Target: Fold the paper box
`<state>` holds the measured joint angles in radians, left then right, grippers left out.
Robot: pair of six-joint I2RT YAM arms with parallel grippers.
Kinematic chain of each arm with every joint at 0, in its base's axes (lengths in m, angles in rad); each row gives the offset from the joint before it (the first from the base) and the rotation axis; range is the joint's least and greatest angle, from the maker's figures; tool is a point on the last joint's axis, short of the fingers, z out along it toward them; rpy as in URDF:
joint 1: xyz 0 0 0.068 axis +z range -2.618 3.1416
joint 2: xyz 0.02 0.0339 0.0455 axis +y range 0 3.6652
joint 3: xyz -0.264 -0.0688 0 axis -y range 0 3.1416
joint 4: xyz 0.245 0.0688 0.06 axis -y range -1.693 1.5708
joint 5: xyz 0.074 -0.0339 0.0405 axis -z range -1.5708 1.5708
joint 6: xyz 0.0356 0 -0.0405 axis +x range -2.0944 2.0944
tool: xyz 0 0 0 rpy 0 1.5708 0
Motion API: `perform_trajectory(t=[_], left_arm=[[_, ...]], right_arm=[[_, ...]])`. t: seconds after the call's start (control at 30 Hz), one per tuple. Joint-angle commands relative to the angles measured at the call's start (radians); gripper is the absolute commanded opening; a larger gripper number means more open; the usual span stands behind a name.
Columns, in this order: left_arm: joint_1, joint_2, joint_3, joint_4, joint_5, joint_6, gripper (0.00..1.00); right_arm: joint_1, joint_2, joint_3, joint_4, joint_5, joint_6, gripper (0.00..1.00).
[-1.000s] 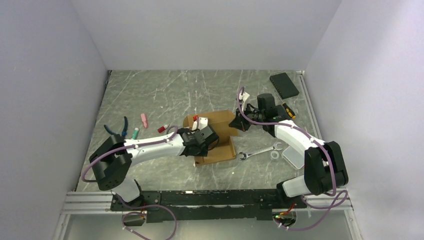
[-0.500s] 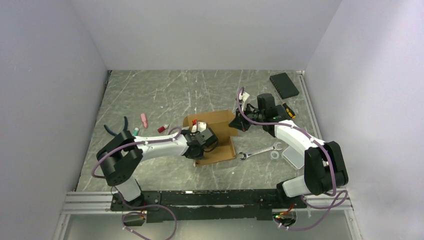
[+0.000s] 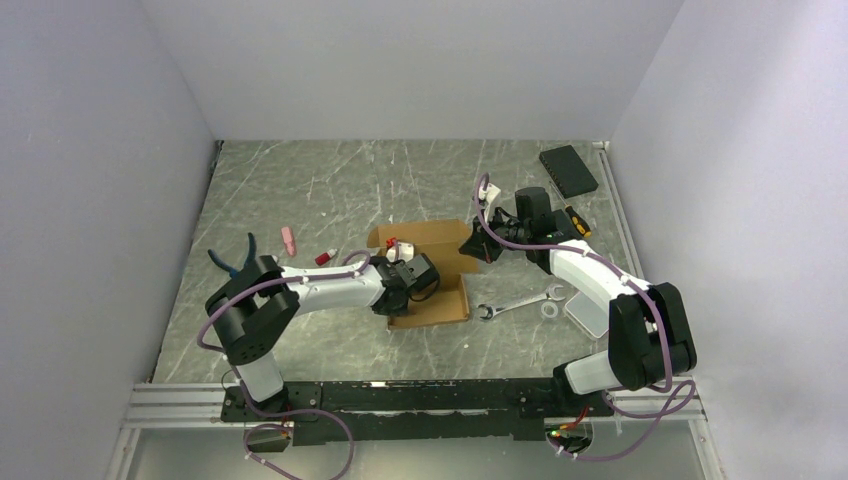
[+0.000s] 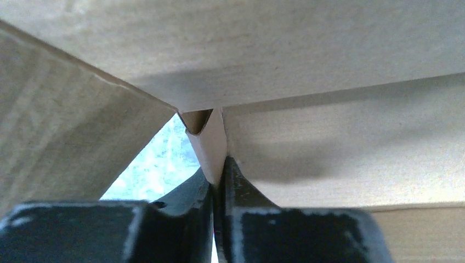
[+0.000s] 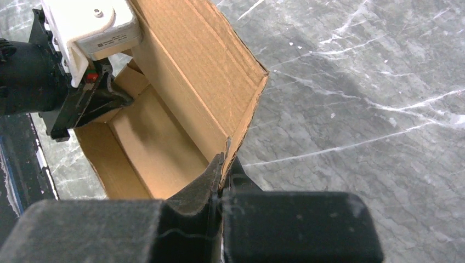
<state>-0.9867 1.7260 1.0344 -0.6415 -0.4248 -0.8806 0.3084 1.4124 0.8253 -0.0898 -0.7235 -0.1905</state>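
The paper box [image 3: 440, 242] sits half formed in the middle of the overhead view, on the grey worktop [image 3: 330, 190], and both arms have hold of it. The left gripper [image 4: 218, 175] is pinched tight on a thin cardboard tab at an inner corner, near the box's left side. The right gripper [image 5: 224, 164] is clamped on the edge of the raised wall at the box's right side.

To my eye the danger is the two grips working against each other. Each holds only a narrow bite of board, so a pull from either side could tear the tab, crease the wall off its score line, or slide the cardboard out of the fingers. The left pinch is right at the tip of the tab and looks the likelier one to slip. And if both lift, the loose flaps could spring back open.

A second ago the left gripper stood open over the box; it has since closed on the tab and moved down towards the worktop. The left arm [image 3: 320, 288] has drawn its elbow inward. The right arm has not moved.
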Motion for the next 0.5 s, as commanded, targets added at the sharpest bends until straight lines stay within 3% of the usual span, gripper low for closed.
perform_trajectory(t=[0.0, 0.17, 0.47], left_arm=[[0.001, -0.002, 0.0, 0.011, 0.0, 0.025, 0.24], [-0.006, -0.072, 0.022, -0.011, 0.008, 0.033, 0.42], [-0.022, -0.143, 0.019, -0.023, 0.024, 0.035, 0.52]], right_arm=[[0.011, -0.023, 0.035, 0.025, -0.039, -0.004, 0.0], [0.011, -0.026, 0.035, 0.027, -0.038, -0.005, 0.0], [0.011, -0.026, 0.035, 0.025, -0.037, -0.004, 0.0]])
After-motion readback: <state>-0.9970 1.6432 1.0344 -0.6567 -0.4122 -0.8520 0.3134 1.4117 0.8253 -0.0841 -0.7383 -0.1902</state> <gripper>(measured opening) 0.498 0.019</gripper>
